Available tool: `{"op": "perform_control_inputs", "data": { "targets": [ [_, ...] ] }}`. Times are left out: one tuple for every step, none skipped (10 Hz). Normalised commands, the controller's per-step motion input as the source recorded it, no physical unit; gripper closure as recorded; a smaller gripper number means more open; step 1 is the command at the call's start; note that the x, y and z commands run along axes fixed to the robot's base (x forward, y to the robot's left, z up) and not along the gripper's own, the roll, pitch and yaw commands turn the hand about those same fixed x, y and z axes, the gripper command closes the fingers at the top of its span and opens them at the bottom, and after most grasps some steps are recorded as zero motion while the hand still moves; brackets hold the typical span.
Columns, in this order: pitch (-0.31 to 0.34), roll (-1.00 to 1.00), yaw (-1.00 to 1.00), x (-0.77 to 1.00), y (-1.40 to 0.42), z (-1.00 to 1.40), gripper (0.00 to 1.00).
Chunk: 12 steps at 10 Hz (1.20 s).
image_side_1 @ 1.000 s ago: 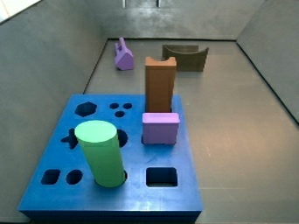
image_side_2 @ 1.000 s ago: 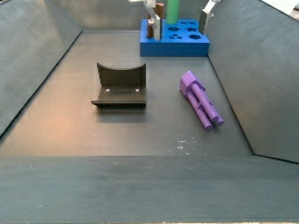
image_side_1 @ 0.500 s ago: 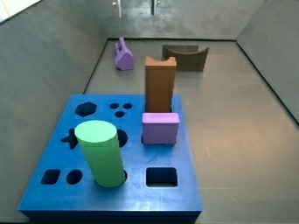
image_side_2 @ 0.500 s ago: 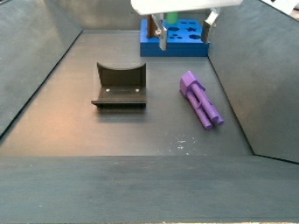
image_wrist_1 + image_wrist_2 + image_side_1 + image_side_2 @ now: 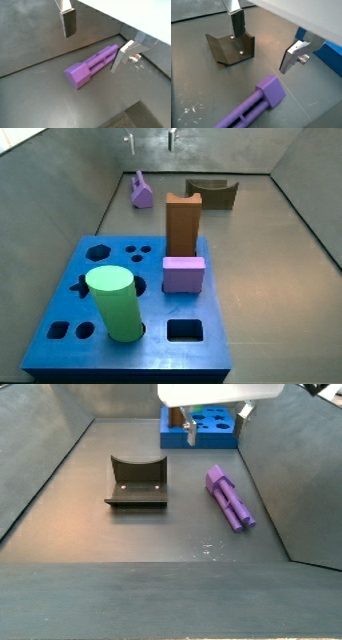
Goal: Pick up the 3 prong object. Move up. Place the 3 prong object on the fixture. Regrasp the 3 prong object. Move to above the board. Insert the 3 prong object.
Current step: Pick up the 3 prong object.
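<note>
Grey floor carries the 3 prong object (image 5: 229, 497) lying flat near one side wall, beside the fixture (image 5: 136, 483). Above it the gripper (image 5: 93, 45) hangs with fingers apart, empty. Light, stiff plastic is judged; the blocky head should be gripped.

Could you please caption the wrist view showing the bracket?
Open gripper hovering above the fixture and the 3 prong object.

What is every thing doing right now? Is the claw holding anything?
gripper: jaws open, holding nothing, hanging above the floor.
3 prong object: lying flat on the floor, not held.
fixture: standing on the floor, nothing in it.
board: flat on the floor, some holes filled.
green cylinder: upright in the board.
purple cube: sitting on the board.
</note>
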Motion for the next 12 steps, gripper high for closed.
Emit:
{"op": "perform_control_inputs", "data": {
  "targets": [
    [-0.180, -0.05, -0.04, -0.16, -0.13, -0.26, 0.00],
    [-0.167, -0.05, -0.08, -0.15, -0.09, -0.25, 0.00],
    [-0.150, -0.07, -0.09, -0.13, -0.09, -0.30, 0.00],
    [-0.076, -0.05, -0.09, -0.01, -0.02, -0.22, 0.00],
    [-0.076, -0.06, -0.10, 0.00, -0.02, -0.22, 0.00],
    [-0.019, 0.00, -0.07, 0.00, 0.00, -0.11, 0.00],
    [-0.060, 0.00, -0.11, 0.00, 0.00, -0.26, 0.00],
    [-0.080, 0.00, -0.11, 0.00, -0.02, -0.32, 0.00],
    [-0.120, -0.01, -0.11, 0.00, -0.03, -0.37, 0.00],
    [-0.131, -0.03, -0.12, 0.00, -0.02, -0.36, 0.00],
    [-0.136, -0.03, -0.11, 0.00, 0.00, -0.36, 0.00],
    [-0.150, -0.04, -0.09, -0.01, 0.00, -0.34, 0.00]
  ]
}}
